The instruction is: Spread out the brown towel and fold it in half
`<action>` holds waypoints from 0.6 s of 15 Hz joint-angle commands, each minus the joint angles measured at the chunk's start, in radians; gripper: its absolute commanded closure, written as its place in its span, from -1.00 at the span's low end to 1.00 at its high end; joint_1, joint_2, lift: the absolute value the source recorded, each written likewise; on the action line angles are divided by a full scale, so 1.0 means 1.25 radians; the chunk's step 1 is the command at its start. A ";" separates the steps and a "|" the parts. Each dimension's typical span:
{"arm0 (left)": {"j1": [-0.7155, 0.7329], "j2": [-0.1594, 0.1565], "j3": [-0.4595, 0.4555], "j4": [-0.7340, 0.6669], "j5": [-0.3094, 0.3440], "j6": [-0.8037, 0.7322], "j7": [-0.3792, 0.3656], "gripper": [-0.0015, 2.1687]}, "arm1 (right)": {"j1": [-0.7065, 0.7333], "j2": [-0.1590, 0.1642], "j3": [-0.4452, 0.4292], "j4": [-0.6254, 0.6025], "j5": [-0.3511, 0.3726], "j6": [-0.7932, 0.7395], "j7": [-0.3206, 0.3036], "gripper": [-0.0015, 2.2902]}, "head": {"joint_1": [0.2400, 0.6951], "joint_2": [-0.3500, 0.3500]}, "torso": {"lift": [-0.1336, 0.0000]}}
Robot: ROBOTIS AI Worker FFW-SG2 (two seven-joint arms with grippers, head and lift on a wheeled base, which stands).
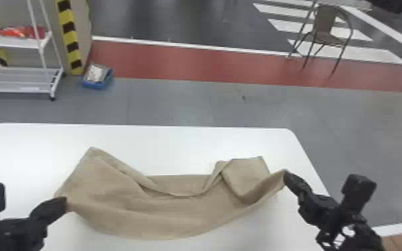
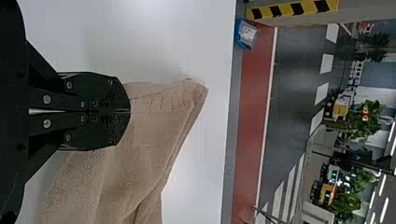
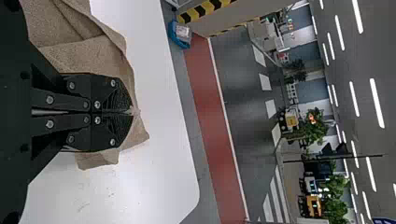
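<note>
White rack (image 1: 20, 41): on the floor beyond the far left corner of the table (image 1: 26, 150), a red packet (image 1: 18, 32) on its upper shelf.
Left gripper (image 1: 65, 203): over the near left part of the table; in the left wrist view its fingers (image 2: 107, 93) are closed together on the towel's near left part, the cloth running out past the tips.
Striped post (image 1: 69, 36): beside the rack, yellow and black.
Blue tray (image 1: 95, 85): on the floor near the post's foot, something pale inside.
Brown towel (image 1: 163, 213): stretched between both grippers, sagging toward the near edge; one peak points at the table's far edge on the left (rather like a tent flap).
Towel's right part: doubled over in a crumpled flap (image 1: 243, 170), just beyond and left of the right fingertips, bunched in the way of a flat spread.
Right gripper (image 1: 285, 177): near the table's right edge, fingers (image 3: 112, 93) pressed together on the towel's right end.
Chair (image 1: 325, 23): well beyond the far right corner, front legs on the red strip (image 1: 210, 63).
</note>
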 commanded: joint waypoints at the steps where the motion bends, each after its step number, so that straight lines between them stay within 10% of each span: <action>1: 0.028 0.001 0.042 -0.091 -0.021 0.119 0.013 0.36 | 0.001 0.001 -0.010 -0.022 -0.007 0.000 -0.001 0.55 | 1.00 -0.61 | 1.00; 6: -0.041 0.003 0.029 -0.058 -0.140 0.269 0.054 0.35 | 0.005 0.001 0.003 -0.014 -0.011 -0.005 -0.001 0.55 | 1.00 -0.43 | 1.00; 9: -0.056 0.002 0.009 0.017 -0.140 0.222 0.059 -0.72 | 0.006 0.001 0.012 -0.011 -0.004 -0.002 0.000 0.55 | 1.00 -0.35 | 1.00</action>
